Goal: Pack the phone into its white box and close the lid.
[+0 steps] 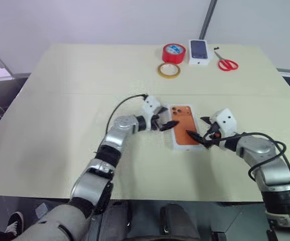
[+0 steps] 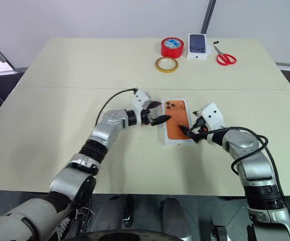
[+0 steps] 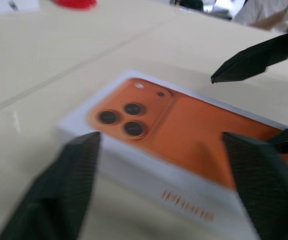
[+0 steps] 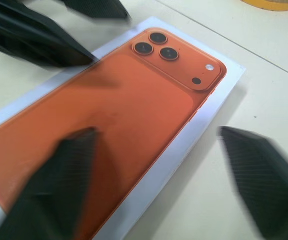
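2 hands flank the white box (image 1: pixel 185 131) near the middle of the matte cream counter (image 1: pixel 59 100). The left hand (image 1: pixel 166 124) and right hand (image 1: pixel 199 138) both stand wide, holding nothing. The box's flat top shows a glossy orange phone (image 4: pixel 129 105) shape with rounded corners and 3 round lenses.

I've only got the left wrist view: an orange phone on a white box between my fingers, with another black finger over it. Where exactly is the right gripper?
Observer: The right gripper hangs open over the phone's near end, opposite the lenses.
Operator: And what lies beyond the red roll?
Observer: Red-handled scissors lie far right, next to a white box printed with a dark phone. A yellow tape ring sits in front of the red roll.
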`<control>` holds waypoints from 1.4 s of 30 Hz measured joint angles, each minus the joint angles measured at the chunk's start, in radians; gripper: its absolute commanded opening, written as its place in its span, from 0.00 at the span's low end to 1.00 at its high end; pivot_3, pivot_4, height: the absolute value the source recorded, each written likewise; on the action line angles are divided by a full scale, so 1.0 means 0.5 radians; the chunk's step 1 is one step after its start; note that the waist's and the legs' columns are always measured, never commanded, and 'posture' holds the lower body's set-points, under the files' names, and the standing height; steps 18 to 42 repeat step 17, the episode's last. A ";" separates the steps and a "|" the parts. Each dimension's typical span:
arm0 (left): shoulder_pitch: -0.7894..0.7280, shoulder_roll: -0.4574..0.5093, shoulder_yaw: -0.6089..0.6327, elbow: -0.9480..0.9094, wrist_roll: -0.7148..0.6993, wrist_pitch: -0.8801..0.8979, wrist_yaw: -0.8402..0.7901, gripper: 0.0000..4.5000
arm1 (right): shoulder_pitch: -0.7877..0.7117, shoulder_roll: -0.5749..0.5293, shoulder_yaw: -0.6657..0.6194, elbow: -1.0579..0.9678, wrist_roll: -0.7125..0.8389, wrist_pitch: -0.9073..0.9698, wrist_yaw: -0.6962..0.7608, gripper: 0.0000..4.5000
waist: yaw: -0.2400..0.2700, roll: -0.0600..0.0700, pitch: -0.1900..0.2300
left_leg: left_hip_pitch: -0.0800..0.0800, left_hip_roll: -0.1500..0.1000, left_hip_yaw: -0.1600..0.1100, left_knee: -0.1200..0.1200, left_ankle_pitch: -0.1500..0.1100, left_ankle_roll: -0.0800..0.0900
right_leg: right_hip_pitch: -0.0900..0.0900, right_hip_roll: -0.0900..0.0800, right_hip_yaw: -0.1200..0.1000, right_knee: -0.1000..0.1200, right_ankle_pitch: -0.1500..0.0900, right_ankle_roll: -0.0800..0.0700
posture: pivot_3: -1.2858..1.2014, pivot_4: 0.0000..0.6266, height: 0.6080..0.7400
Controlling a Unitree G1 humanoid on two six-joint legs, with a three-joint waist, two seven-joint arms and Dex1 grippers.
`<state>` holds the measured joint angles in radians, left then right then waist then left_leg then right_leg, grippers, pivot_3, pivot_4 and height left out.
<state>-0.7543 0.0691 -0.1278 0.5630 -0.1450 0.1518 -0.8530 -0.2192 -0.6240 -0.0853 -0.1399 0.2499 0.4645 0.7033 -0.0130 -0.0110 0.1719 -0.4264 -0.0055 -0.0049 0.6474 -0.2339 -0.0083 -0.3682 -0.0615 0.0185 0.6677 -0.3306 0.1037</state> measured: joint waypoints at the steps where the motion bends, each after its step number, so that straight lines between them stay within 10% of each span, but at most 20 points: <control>1: 0.054 0.055 0.017 -0.154 -0.053 0.062 -0.038 0.99 | 0.000 -0.008 -0.022 0.013 0.014 -0.016 0.013 1.00 | 0.001 0.000 0.000 | -0.001 0.000 0.000 0.000 0.000 0.000 | -0.001 -0.001 0.000 0.000 0.000 0.000 | 0.52 0.24 1.00; 17: 0.937 0.877 0.445 -1.090 -0.473 0.511 -0.199 0.99 | 0.056 -0.204 -0.255 0.296 0.198 -0.401 0.471 1.00 | 0.004 0.002 0.001 | 0.004 0.000 0.000 0.000 0.000 0.000 | 0.006 -0.005 -0.001 -0.002 0.000 0.000 | 0.52 0.24 1.00; 42: 0.937 0.877 0.445 -1.090 -0.473 0.511 -0.199 0.99 | 0.056 -0.204 -0.255 0.296 0.198 -0.401 0.471 1.00 | 0.004 0.002 0.001 | 0.004 0.000 0.000 0.000 0.000 0.000 | 0.006 -0.005 -0.001 -0.002 0.000 0.000 | 0.52 0.24 1.00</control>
